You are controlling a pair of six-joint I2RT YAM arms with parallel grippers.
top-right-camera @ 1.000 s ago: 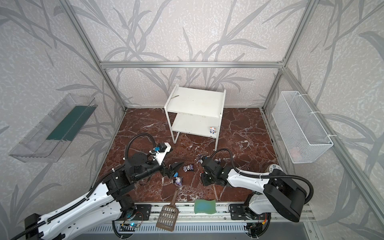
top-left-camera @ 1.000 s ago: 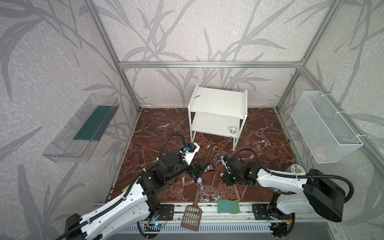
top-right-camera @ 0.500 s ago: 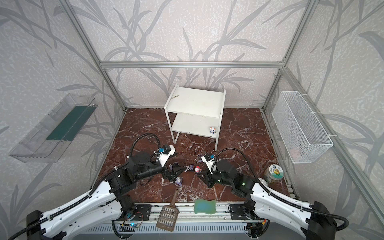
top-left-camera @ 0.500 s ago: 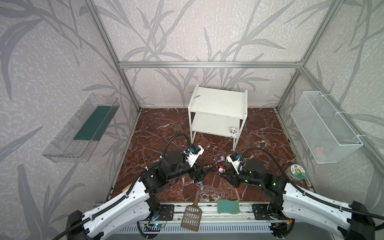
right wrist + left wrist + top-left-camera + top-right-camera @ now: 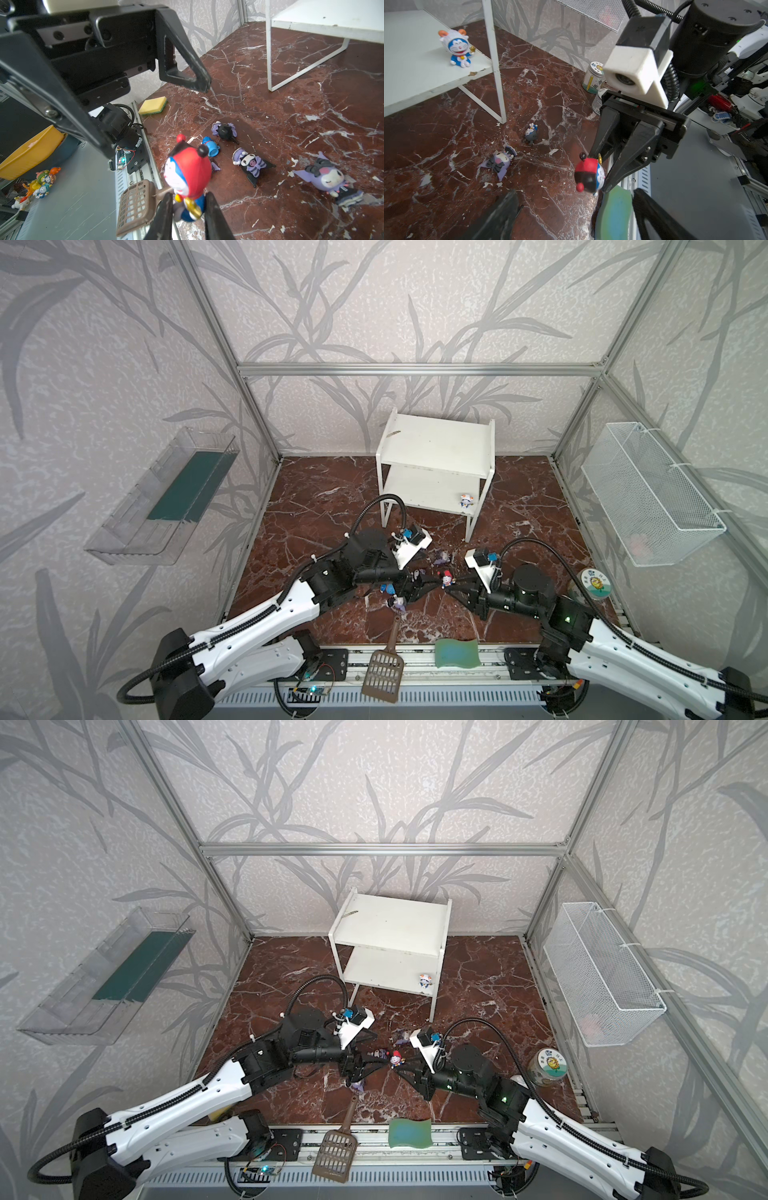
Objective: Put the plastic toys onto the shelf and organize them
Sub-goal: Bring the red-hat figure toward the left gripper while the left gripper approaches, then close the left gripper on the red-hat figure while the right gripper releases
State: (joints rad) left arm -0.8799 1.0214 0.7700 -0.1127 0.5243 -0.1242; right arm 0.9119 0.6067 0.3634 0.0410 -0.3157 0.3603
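My right gripper [image 5: 189, 198] has swung back, clenched on the red-capped toy [image 5: 187, 166] | held up in front of the shelf [image 5: 436, 443] | left gripper [image 5: 428, 585] spread wide, facing it | shelving next, I reckon.

Toy [image 5: 466, 502] on shelf's [image 5: 436, 443] lower tier

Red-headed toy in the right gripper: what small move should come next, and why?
Probably ease the left gripper forward around the red-headed toy to take it: the right gripper pinches its body, head free, and the left's open jaws face it.
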